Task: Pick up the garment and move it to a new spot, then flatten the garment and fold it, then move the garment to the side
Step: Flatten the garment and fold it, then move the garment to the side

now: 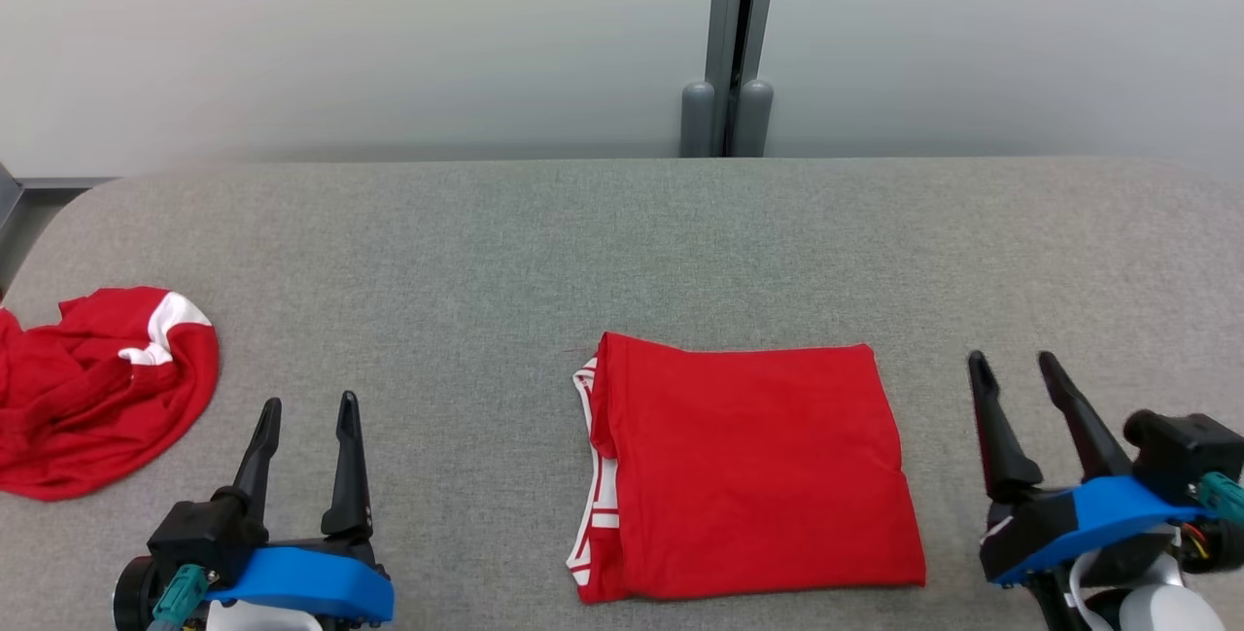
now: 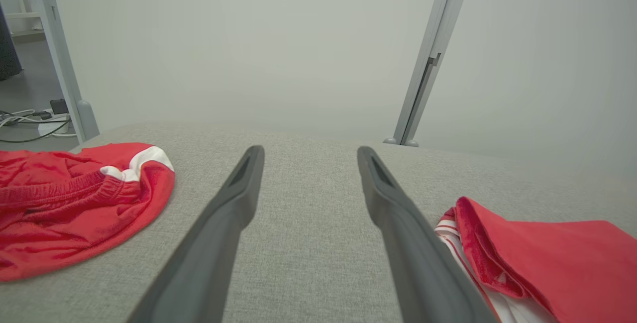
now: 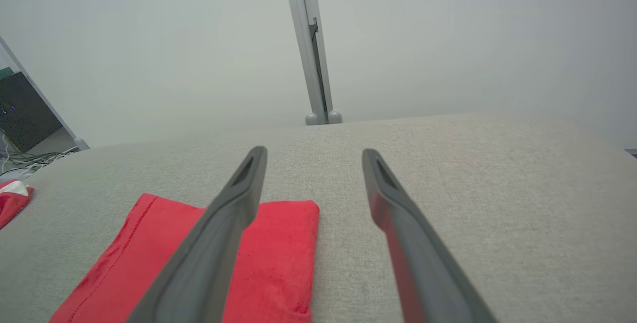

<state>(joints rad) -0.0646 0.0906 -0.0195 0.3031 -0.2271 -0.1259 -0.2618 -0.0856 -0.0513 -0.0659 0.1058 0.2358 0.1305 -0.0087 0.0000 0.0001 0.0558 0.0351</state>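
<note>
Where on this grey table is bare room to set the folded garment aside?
Bare: the far strip of the grey fabric-covered table behind both garments; the stretch between the crumpled red-and-white garment and the folded red garment, ahead of the left gripper; the right end ahead of the right gripper. Crowded: the left edge.

Bare tabletop [image 1: 622, 242] lies open across the back and between the folded garment [image 1: 753, 471] and the crumpled red cloth [image 1: 97, 388] at the left edge; a partition post [image 1: 729, 116] stands, apparently just behind the far rim
</note>
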